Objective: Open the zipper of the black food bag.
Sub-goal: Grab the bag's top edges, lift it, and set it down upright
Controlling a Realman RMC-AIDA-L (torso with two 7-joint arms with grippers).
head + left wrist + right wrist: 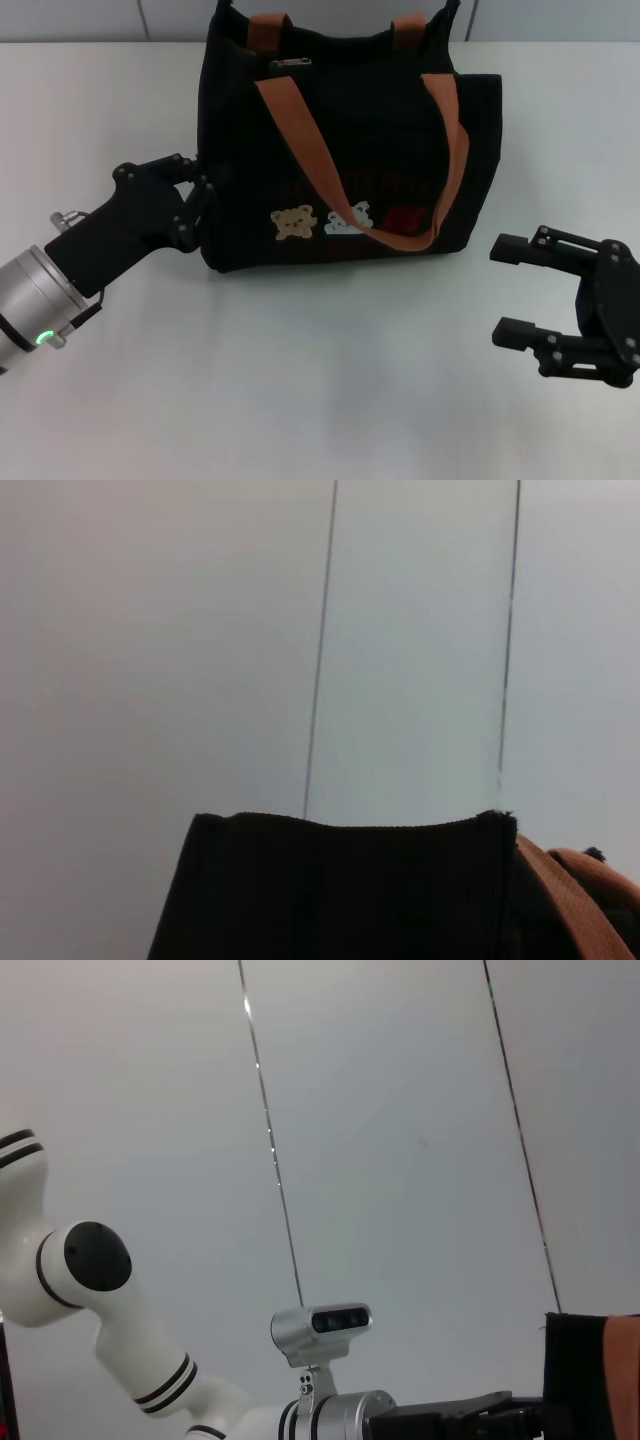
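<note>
The bag on the table is soft and floppy, so hold its side with your left pincer, already gripping it there, and pinch the small zipper tab with your wide-open, empty right pincer.

Evenly and brightly lit from above. Soft, faint shadows only: a pale one under the bag along its lower edge at frame centre, another beneath the right gripper at lower right. Mild glare on the table, washed nearly white toward the upper corners. Black fabric crushed to near-featureless dark, print barely legible. Head view fairly sharp. In the left wrist view, bag close at the bottom, soft-edged. In the right wrist view, small bright glints on the wall seam at upper left.
</note>
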